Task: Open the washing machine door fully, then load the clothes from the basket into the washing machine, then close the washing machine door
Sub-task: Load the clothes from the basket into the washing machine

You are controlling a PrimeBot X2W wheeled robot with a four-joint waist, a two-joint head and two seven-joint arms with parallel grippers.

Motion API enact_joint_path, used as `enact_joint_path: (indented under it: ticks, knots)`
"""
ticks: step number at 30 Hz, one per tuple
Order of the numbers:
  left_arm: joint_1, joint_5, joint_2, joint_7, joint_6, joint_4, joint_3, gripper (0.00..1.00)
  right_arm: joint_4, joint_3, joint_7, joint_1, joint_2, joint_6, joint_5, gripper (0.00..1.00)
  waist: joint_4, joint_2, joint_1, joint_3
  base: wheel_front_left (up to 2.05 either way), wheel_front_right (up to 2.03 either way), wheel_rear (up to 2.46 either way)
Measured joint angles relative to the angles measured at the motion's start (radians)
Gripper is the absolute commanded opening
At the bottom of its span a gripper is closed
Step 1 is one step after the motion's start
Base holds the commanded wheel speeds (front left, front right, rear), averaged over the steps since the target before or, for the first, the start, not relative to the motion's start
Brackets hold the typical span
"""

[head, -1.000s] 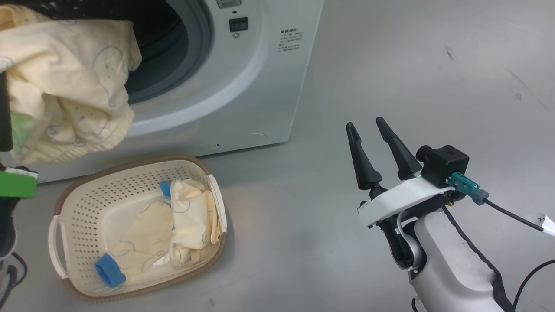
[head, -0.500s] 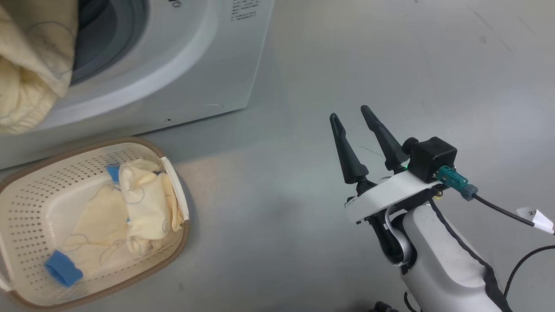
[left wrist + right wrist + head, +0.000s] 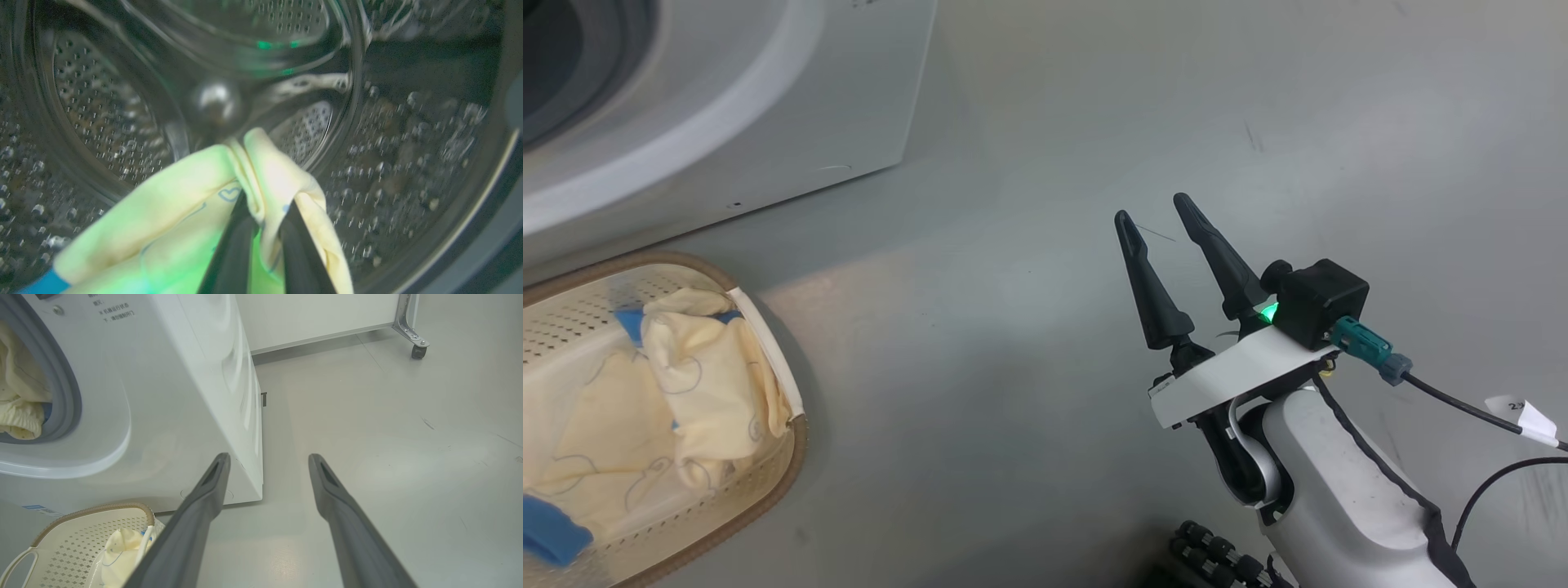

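In the left wrist view my left gripper (image 3: 267, 200) is shut on a pale yellow garment (image 3: 184, 196) with blue outlines, and it reaches inside the steel perforated drum (image 3: 102, 102). The white washing machine (image 3: 768, 98) fills the head view's upper left. Yellow cloth (image 3: 20, 388) hangs in its opening behind the grey gasket (image 3: 65, 388). The cream basket (image 3: 788, 457) sits on the floor before it, with more clothes (image 3: 686, 376) inside. My right gripper (image 3: 1153, 208) hovers open and empty over the floor, right of the machine. The washing machine door is out of view.
Grey floor stretches right of the machine. A white panel on a caster wheel (image 3: 416, 351) stands at the back. A black cable with a white tag (image 3: 1515, 412) trails from my right wrist. The basket's loop handles are at its left and right ends.
The head camera has swung right, so the machine and basket slid left in the picture. The held garment has left the head view. The right gripper keeps its open pose.
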Motion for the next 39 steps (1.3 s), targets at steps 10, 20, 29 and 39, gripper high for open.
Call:
enact_joint_path:
  ticks: [10, 20, 29, 39]
  knots:
    - [-0.107, 0.000, -0.029, -0.076, 0.000, 0.099, 0.003, 1.00, -0.024, -0.001, 0.000, -0.001, 0.003, -0.041, 0.006, 1.00, -0.026, 0.0000, 0.0001, 0.044, 0.00, 0.00, 0.00]
    - [-0.077, 0.037, -0.037, -0.040, 0.000, 0.172, -0.134, 1.00, -0.022, 0.002, 0.000, -0.017, 0.005, -0.050, 0.007, 1.00, 0.005, 0.0000, 0.0000, 0.026, 0.00, 0.00, 0.00]
    - [-0.055, 0.049, -0.075, -0.083, 0.000, 0.187, -0.207, 1.00, -0.007, -0.018, 0.000, -0.024, 0.004, -0.059, 0.005, 1.00, 0.038, 0.0000, -0.0001, -0.020, 0.00, 0.00, 0.00]
    - [0.047, 0.074, -0.105, -0.118, 0.000, 0.208, -0.251, 1.00, 0.028, -0.060, 0.000, -0.035, 0.003, -0.057, -0.006, 1.00, 0.090, 0.0000, -0.0002, -0.092, 0.00, 0.00, 0.00]
